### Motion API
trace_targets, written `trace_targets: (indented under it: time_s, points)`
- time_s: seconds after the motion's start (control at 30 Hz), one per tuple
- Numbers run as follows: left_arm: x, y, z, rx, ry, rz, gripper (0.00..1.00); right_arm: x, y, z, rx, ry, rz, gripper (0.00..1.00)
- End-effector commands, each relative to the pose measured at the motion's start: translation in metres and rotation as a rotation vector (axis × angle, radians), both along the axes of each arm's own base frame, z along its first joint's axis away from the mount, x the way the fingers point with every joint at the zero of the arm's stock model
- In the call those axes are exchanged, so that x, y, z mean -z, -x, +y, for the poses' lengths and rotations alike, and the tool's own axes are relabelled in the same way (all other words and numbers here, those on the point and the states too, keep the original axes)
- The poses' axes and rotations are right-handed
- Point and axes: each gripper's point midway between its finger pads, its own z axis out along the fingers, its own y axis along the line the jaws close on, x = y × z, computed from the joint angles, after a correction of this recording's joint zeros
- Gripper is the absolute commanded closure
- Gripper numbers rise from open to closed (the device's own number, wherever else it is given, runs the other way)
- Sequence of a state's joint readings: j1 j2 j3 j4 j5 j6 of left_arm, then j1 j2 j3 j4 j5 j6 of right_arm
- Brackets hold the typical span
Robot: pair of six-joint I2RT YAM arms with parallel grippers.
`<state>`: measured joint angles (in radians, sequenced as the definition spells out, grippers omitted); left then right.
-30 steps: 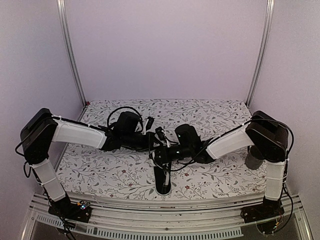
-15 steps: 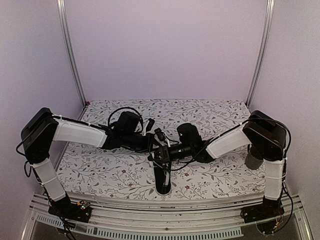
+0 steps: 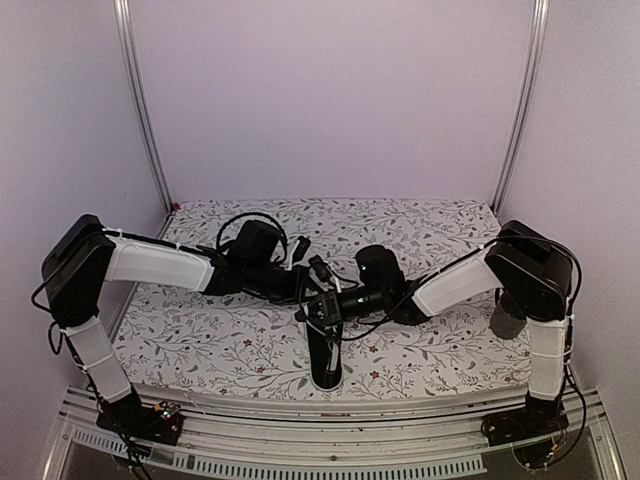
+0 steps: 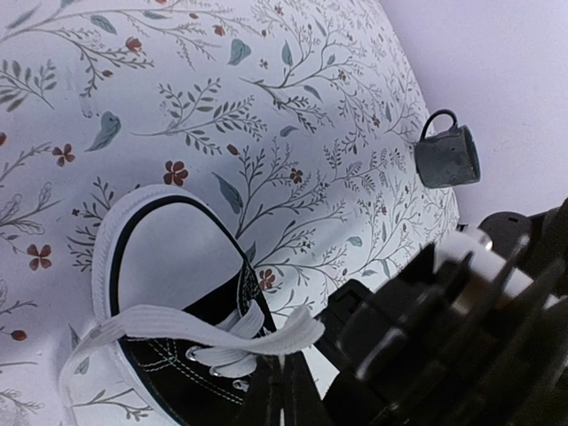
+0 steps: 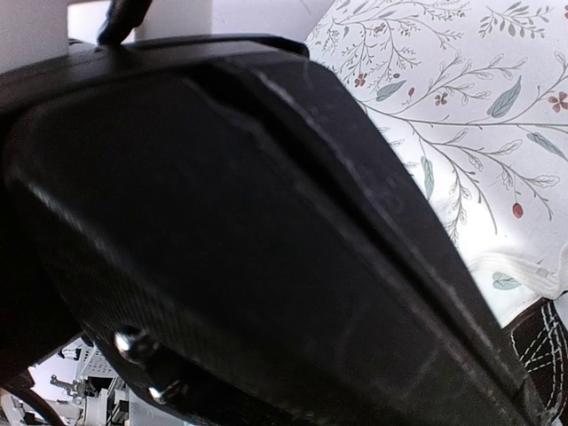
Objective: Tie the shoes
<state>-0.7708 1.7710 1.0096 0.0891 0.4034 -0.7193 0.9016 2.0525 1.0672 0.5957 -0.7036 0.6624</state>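
Observation:
The black sneaker (image 3: 325, 362) with white sole lies near the table's front edge, toe cap toward the back. In the left wrist view its white toe cap (image 4: 169, 257) and black canvas show, with a white lace (image 4: 195, 327) stretched taut across the eyelets. My left gripper (image 4: 286, 390) is shut with that lace end running into its tips. In the top view both grippers, left (image 3: 300, 285) and right (image 3: 316, 307), meet just above the shoe's laces. The right wrist view is almost wholly blocked by a black arm body; only a corner of the shoe (image 5: 543, 342) shows.
A dark grey mug (image 4: 446, 158) stands at the right side of the floral-patterned table (image 3: 200, 350), partly behind my right arm in the top view (image 3: 505, 322). Walls close in at the back and on both sides.
My right gripper has turned a little, close to the left gripper above the shoe. The left arm and the shoe have barely moved.

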Motion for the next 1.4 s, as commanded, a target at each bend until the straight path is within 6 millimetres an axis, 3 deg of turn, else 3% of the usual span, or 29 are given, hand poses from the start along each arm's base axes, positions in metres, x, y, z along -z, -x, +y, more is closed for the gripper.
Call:
trace_targets:
  time_s: [0.0, 0.2, 0.27, 0.33, 0.5, 0.67, 0.77, 0.9, 1.03, 1.2, 1.37]
  points:
    - [-0.025, -0.004, -0.013, 0.039, 0.051, -0.061, 1.0, -0.017, 0.008, 0.01, -0.045, -0.08, -0.055, 0.98]
    - [-0.007, -0.005, -0.016, 0.059, 0.011, -0.028, 1.0, 0.005, -0.001, 0.002, 0.029, 0.0, -0.059, 0.98]
    - [-0.005, -0.005, -0.017, 0.07, 0.003, -0.027, 0.94, 0.01, 0.0, 0.0, 0.032, 0.013, -0.054, 0.98]
    - [-0.006, -0.005, -0.015, 0.07, -0.013, -0.042, 0.85, 0.014, 0.0, -0.002, 0.041, 0.021, -0.05, 0.98]
    - [-0.015, -0.007, 0.007, 0.027, -0.079, -0.127, 0.42, 0.015, -0.001, -0.003, 0.053, 0.028, -0.051, 0.98]
    - [-0.028, 0.005, 0.033, 0.01, -0.102, -0.213, 0.19, 0.015, -0.003, -0.004, 0.058, 0.029, -0.051, 0.98]
    - [-0.028, 0.014, 0.051, -0.012, -0.121, -0.247, 0.12, 0.015, -0.003, -0.005, 0.061, 0.03, -0.049, 0.98]
    - [-0.032, 0.029, 0.071, -0.036, -0.074, -0.315, 0.12, 0.016, -0.003, -0.006, 0.062, 0.032, -0.044, 0.98]
    - [-0.016, 0.049, 0.087, -0.04, -0.013, -0.36, 0.32, 0.015, -0.002, -0.006, 0.062, 0.032, -0.041, 0.98]
    - [-0.002, 0.059, 0.09, -0.03, 0.029, -0.371, 0.46, 0.015, -0.003, -0.007, 0.066, 0.034, -0.036, 0.98]
    - [0.004, 0.063, 0.076, 0.014, 0.065, -0.389, 0.52, 0.013, -0.003, -0.008, 0.071, 0.034, -0.037, 0.98]
